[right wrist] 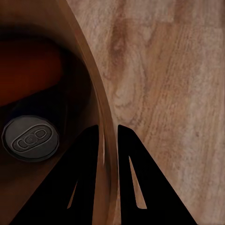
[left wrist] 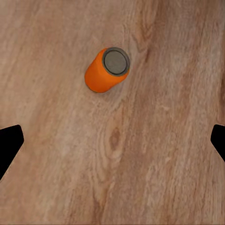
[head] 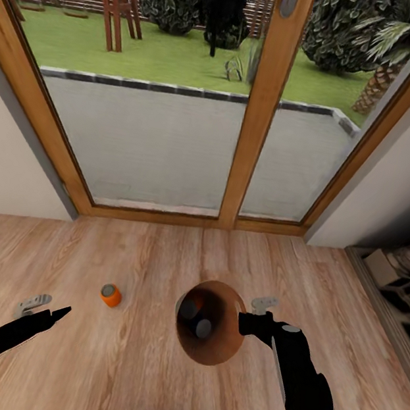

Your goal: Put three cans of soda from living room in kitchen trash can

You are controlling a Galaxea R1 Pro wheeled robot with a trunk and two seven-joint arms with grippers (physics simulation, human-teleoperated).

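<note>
- Cans: we see an orange can (head: 110, 295) upright on the wood floor (head: 135, 380), apart from our left gripper (head: 47, 312) and ahead of it, toward the bin (head: 207, 352).
- Left gripper hangs spread wide, holding nothing (fingertips at the wrist view's edges).
- Right gripper (right wrist: 108, 136) pinches the bin's rim, one finger (right wrist: 89, 159) inside.
- Inside the bin lie a dark can (right wrist: 30, 139) and an orange one (head: 192, 306).
- Glass doors (head: 178, 127) stand beyond both grippers.
</note>
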